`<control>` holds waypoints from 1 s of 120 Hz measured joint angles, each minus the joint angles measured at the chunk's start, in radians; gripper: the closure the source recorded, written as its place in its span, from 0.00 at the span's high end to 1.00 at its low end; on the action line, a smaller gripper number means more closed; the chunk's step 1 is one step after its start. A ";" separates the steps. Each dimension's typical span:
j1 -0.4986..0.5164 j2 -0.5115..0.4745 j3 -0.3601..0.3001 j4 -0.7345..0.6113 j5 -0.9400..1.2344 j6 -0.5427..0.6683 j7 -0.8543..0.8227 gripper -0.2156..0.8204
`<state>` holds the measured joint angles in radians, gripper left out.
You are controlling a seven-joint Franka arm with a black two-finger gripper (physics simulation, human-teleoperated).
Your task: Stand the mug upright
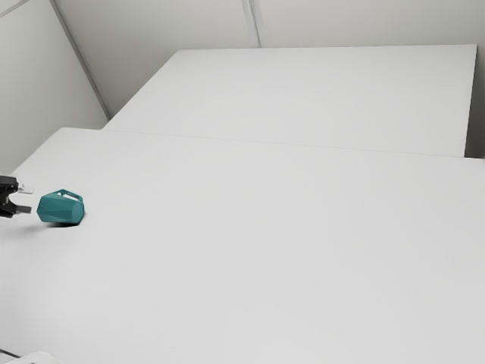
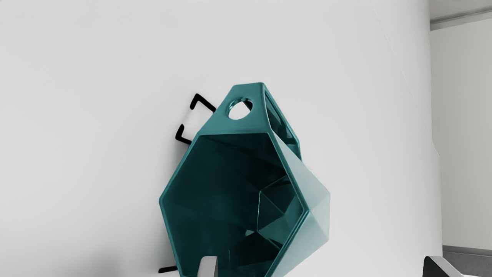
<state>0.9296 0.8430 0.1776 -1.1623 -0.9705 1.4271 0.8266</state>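
At the exterior view's left edge, the black gripper (image 1: 24, 199) stands open, its two fingertips pointing at the teal mug (image 1: 61, 208), with a small gap between them and it. The mug lies on its side, its handle on the upper side and its mouth facing the gripper. In the wrist view the faceted mug (image 2: 290, 227) shows its open mouth and its handle with a round hole. The gripper (image 2: 321, 265) has its fingertips wide apart at the bottom edge, one of them overlapping the mouth in the picture; nothing is held.
The mug rests on a broad white table (image 1: 265, 250). Behind it stands another white surface (image 1: 318, 95), with pale walls beyond. A white object (image 1: 38, 359) pokes in at the exterior view's bottom left corner, beside a dark cable.
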 joint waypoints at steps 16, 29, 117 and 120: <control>-0.008 0.009 -0.002 0.005 0.001 0.016 -0.005 0.77; -0.015 0.011 -0.004 0.005 0.000 0.028 -0.009 0.77; -0.071 0.009 -0.027 -0.017 0.002 0.030 -0.024 0.76; -0.072 0.009 -0.028 -0.019 0.002 0.030 -0.024 0.75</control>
<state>0.8574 0.8518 0.1498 -1.1810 -0.9683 1.4570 0.8026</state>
